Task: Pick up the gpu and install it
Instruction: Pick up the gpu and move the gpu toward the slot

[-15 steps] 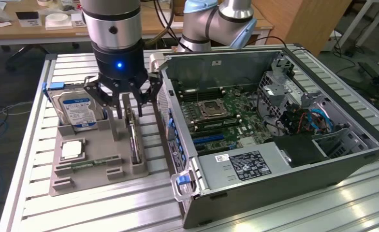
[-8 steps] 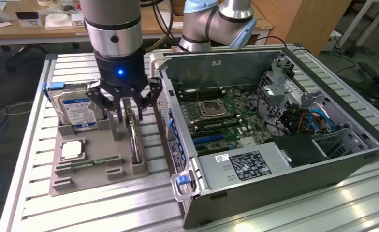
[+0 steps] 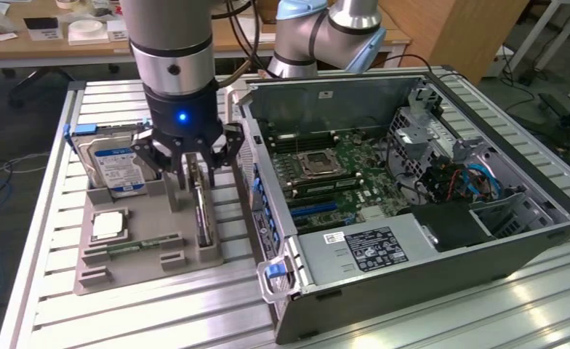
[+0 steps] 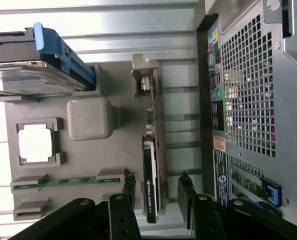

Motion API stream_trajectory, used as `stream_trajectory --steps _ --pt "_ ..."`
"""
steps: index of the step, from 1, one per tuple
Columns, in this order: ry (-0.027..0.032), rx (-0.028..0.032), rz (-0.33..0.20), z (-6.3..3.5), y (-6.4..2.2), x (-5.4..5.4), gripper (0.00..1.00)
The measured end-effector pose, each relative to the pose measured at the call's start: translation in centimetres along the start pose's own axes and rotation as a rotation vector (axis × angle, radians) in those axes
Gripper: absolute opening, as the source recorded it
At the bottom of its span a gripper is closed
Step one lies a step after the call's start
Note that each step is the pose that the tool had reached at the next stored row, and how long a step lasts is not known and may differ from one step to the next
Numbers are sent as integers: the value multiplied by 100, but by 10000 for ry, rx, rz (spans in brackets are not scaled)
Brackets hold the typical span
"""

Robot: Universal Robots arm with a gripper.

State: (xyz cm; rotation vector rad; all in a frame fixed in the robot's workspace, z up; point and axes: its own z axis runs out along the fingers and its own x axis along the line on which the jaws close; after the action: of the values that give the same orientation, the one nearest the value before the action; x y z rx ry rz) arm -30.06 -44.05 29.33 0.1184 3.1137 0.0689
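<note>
Hovering over the gpu (image 3: 201,211), gripper (image 3: 195,171) with jaws spread, one finger on either side of the card; the wrist view shows a gap on both sides, so no grip yet. Card stands on edge in its slot on the grey holder tray (image 3: 139,269), just beside the open computer case (image 3: 518,240). Pickup not done, install not begun. No card seated on the motherboard (image 3: 334,171), as far as the exterior view shows
</note>
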Motion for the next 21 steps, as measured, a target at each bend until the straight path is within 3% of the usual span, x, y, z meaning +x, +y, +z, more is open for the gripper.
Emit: stream_trajectory --steps 8,21 --pt "-2 -2 -1 30 -1 0 47" --pt "2 1 0 188 -9 4 47"
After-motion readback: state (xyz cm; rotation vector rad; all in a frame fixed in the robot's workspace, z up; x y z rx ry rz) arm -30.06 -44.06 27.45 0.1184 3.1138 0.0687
